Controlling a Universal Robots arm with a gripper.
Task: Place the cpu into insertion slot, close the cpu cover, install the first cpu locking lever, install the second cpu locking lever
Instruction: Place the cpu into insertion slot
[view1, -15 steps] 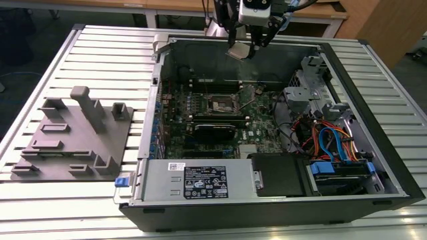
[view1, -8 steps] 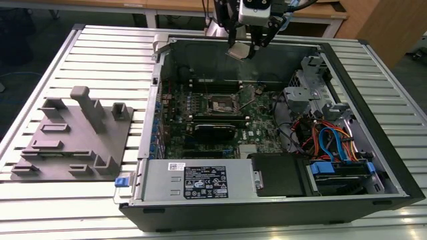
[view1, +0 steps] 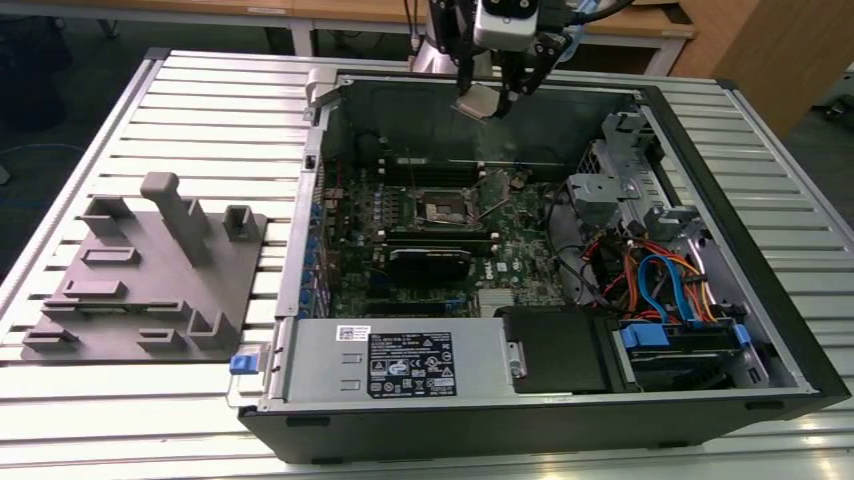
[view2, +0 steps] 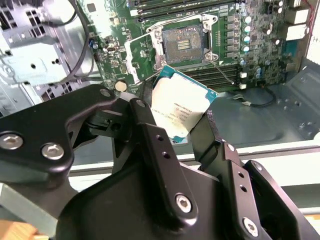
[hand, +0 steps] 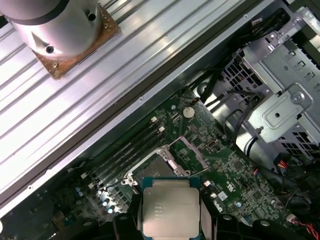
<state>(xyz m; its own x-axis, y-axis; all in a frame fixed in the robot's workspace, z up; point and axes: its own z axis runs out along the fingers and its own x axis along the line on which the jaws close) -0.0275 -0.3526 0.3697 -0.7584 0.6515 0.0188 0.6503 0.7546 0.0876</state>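
Tool (view2: 176, 120) holds cpu (view2: 183, 106) (insertion slot (view2: 182, 41) lies bare).

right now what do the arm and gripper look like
The gripper is matte black: two angular linkage fingers joined by silver screws. In the exterior view a pale grey block sits above it, with dark cables trailing up. The arm's round base is silver, bolted to a brownish plate.

My arm (view1: 454, 25) hangs in from above, wrist turned so my gripper (view1: 485, 100) points down; in the second wrist view my two black fingers (view2: 150, 135) clamp opposite edges of the cpu (view2: 182, 105); it sits tilted between them, held in the air.
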